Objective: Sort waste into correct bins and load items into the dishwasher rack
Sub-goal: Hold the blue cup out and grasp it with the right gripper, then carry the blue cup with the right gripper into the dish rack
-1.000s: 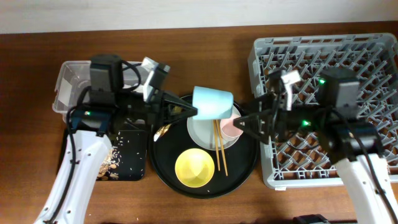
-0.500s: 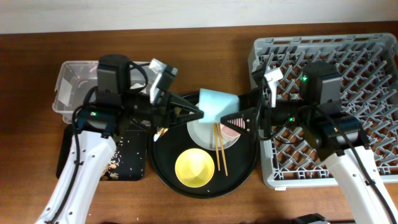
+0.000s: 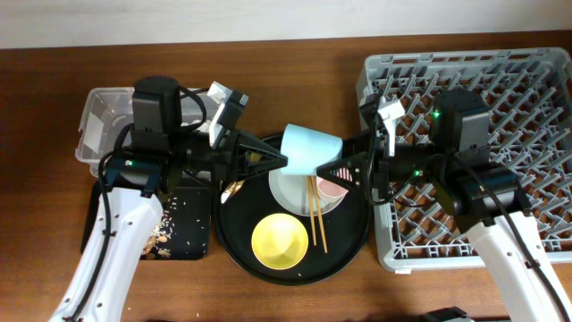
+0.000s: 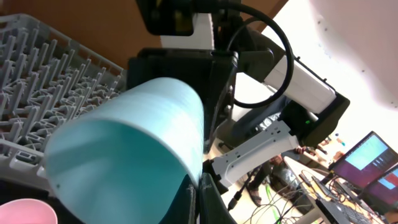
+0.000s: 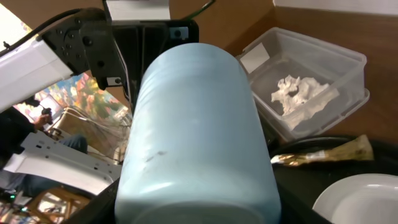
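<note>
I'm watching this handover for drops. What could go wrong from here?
1. The blue cup is held in mid-air by the left claw, with the right claw closing on it. Releasing before the right closes could drop it onto the pink cup, plate and chopsticks below.
2. The two claws are very close, so they might bump and knock the cup loose.

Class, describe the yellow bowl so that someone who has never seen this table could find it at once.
Start at the big grey dishwasher rack on the right of the overhead view; directly to its left lies a round black tray. On the tray's lower part, below the pale plate and left of the chopsticks, sits the yellow bowl, the only yellow thing in the scene.
</note>
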`<state>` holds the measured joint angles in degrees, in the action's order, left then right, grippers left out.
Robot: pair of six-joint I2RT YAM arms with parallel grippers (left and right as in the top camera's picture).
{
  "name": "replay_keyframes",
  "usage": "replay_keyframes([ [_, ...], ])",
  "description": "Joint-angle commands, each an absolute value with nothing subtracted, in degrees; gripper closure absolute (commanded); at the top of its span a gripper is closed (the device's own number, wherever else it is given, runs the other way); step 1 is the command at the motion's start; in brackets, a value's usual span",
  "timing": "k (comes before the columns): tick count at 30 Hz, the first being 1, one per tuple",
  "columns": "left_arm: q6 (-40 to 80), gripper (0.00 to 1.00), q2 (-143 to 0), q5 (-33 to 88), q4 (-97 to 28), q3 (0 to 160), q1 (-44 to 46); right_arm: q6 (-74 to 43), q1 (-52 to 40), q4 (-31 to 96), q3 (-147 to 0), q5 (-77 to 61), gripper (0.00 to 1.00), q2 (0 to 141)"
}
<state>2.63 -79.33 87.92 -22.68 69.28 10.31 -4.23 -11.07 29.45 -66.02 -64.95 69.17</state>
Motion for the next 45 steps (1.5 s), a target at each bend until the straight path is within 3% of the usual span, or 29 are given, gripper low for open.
replay_keyframes([
  [1,2.35,0.99,-79.15,87.2,-22.59,70.02,11.44,-4.49,-11.55,26.89,-66.94,-63.79,0.56,68.99],
  [3,2.35,0.99,-79.15,87.18,-22.57,70.02,11.44,-4.49,-11.55,26.55,-66.94,-63.72,0.55,68.99],
  [10,2.37,0.74,-79.15,72.73,-22.55,70.02,9.45,-4.49,-11.55,28.71,-66.94,-54.28,0.55,68.99],
  [16,2.37,0.54,-79.13,64.14,-23.99,70.02,1.26,-4.54,-11.55,35.62,-66.94,-27.73,0.54,68.99],
  [20,2.33,0.52,-79.15,60.62,-29.54,70.02,-0.93,-7.03,-11.46,39.31,-66.96,-2.59,0.49,69.17],
  [22,2.11,0.52,-79.15,56.73,-32.73,70.02,-0.82,-7.68,-10.79,39.75,-66.96,2.9,0.49,69.54],
  [31,-0.08,0.52,-79.15,45.74,-40.42,70.02,1.54,-7.7,-1.43,36.6,-67.0,3.44,0.5,78.87],
  [41,-0.91,0.52,-79.15,41.95,-40.88,70.02,4.34,-5.98,-1.1,31.03,-67.0,0.25,0.5,89.65],
  [44,-0.91,0.51,-79.15,40.69,-41.25,70.02,4.51,-5.98,-1.1,30.55,-67.0,0.25,0.47,91.26],
  [45,-0.91,0.52,-79.15,40.6,-41.23,70.02,4.51,-5.98,-1.1,30.55,-67.0,0.25,0.41,91.44],
])
